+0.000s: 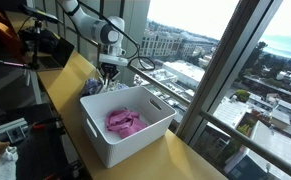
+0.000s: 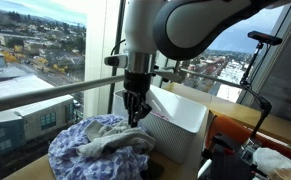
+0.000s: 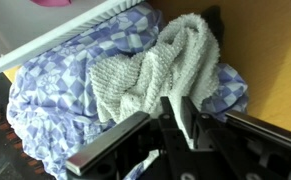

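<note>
claw (image 2: 135, 116) is closing just over the white terry towel (image 3: 170, 60), jaws nearly together. towel is lying on the blue checkered cloth (image 3: 55, 95) at the table's (image 1: 70, 72) window edge, beside the white bin (image 1: 110, 142). shallow bite may be slipping off, or snagging the cloth.

Wrist view: gripper (image 3: 185, 115) fingertips in plain sight over the white towel (image 3: 160, 65), nothing gripped yet; checked cloth (image 3: 55, 100) cropped by the frame edge. In an exterior view, the white bin (image 1: 113, 145) largely hides both cloths.
</note>
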Available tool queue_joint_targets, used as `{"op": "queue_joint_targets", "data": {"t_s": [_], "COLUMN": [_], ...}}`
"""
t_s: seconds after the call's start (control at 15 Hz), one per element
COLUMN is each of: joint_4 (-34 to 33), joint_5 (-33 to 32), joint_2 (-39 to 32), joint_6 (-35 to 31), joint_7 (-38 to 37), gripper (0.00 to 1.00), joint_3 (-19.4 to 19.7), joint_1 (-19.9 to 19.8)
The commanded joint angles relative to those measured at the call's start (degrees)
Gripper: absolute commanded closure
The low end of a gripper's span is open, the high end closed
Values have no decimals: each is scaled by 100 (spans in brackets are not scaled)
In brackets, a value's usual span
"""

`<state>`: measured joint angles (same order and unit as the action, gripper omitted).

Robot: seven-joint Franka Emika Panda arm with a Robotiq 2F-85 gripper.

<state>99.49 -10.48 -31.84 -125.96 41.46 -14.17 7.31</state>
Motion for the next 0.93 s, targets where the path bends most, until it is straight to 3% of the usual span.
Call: {"op": "queue_joint_targets", "data": {"t_s": [0.0,0.6,0.67,0.73,0.87], "joint_4": [280,-261,-269,-197,-220], "joint_5": [227,290,255,221,220], "joint_2": [771,1712,1743,1697,1717], "joint_6": [340,771,781,623,625], "joint_7": [246,506,437,376,375], "gripper": [100,100,74,97,85], "joint_3": [-16,316,336,360,370], "joint_1": [-165,-347,-307,-285,-283]}}
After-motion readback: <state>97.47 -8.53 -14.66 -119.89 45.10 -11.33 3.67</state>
